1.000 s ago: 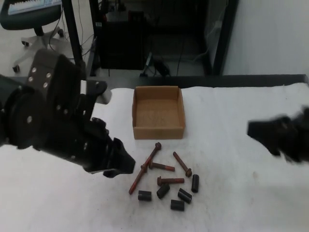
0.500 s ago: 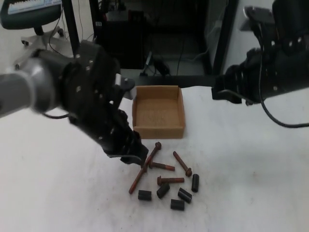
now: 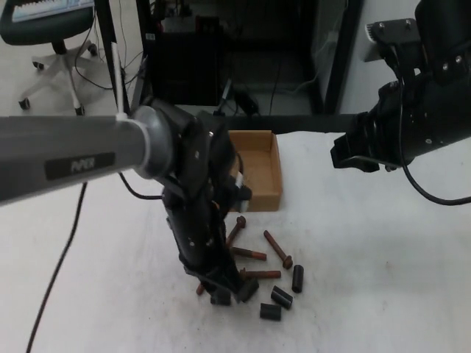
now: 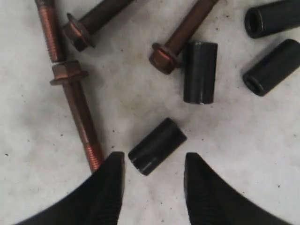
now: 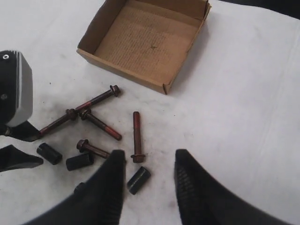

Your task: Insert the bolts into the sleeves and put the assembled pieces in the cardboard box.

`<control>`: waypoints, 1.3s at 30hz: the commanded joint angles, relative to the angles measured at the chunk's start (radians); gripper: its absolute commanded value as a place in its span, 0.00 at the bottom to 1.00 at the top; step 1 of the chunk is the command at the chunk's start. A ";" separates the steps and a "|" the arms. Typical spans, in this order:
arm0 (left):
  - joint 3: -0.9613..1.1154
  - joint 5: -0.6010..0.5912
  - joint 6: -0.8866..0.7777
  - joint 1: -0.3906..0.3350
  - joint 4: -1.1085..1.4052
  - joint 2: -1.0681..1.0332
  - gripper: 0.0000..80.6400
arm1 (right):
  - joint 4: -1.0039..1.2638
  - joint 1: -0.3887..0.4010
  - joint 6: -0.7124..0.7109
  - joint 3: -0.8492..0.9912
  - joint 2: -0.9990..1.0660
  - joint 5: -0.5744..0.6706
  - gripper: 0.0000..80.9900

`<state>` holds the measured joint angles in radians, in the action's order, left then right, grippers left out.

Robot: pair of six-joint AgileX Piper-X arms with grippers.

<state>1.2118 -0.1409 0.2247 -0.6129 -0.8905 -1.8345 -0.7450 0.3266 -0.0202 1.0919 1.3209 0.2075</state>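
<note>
Several rusty bolts (image 3: 278, 250) and several black sleeves (image 3: 282, 297) lie loose on the white cloth in front of the cardboard box (image 3: 263, 200). My left gripper (image 3: 221, 288) hangs low over the near-left end of the pile, open. In the left wrist view its fingers (image 4: 105, 187) flank one black sleeve (image 4: 157, 146) that lies just past the tips, beside a bolt (image 4: 77, 108). My right gripper (image 5: 149, 154) is open and held high at the back right, with nothing in it. Below it I see the box (image 5: 122, 70), several bolts (image 5: 136, 136) and sleeves.
The left arm (image 3: 73, 158) stretches across from the left and hides the box's left part. The right arm (image 3: 412, 110) hangs over the bench's far right edge. Bare cloth lies right of the pile. A chair (image 3: 44, 29) and dark racks stand behind the bench.
The left arm has swung in from the left and lowered its gripper onto the pile's near-left end. The right arm rose to the back right and has barely shifted since.
</note>
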 commanded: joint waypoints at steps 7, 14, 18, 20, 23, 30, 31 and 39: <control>0.011 0.171 -0.017 -0.009 0.083 0.002 0.47 | -0.065 0.001 -0.011 0.011 -0.004 -0.001 0.41; 0.011 0.171 -0.017 -0.009 0.086 -0.011 0.47 | -0.059 0.001 -0.011 0.011 -0.004 -0.001 0.41; 0.011 0.131 -0.024 -0.009 0.088 -0.052 0.47 | -0.060 0.001 -0.011 0.011 -0.004 -0.026 0.41; 0.011 0.131 -0.024 -0.009 0.088 -0.074 0.47 | -0.060 0.001 -0.011 0.011 -0.004 -0.030 0.41; 0.011 0.131 -0.024 -0.009 0.108 -0.095 0.47 | -0.060 0.001 -0.011 0.011 -0.004 -0.030 0.41; 0.011 0.131 -0.024 -0.009 0.198 -0.110 0.47 | -0.060 0.001 -0.011 0.011 -0.004 -0.030 0.41; 0.011 0.131 -0.024 -0.009 0.205 -0.112 0.47 | -0.060 0.001 -0.011 0.011 -0.004 -0.030 0.41; 0.011 0.131 -0.024 -0.009 0.187 -0.140 0.47 | -0.060 0.001 -0.027 0.011 -0.004 -0.047 0.41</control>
<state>1.2235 -0.0188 0.2098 -0.6187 -0.7175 -1.9346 -0.8046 0.3266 -0.0308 1.0919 1.3209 0.1754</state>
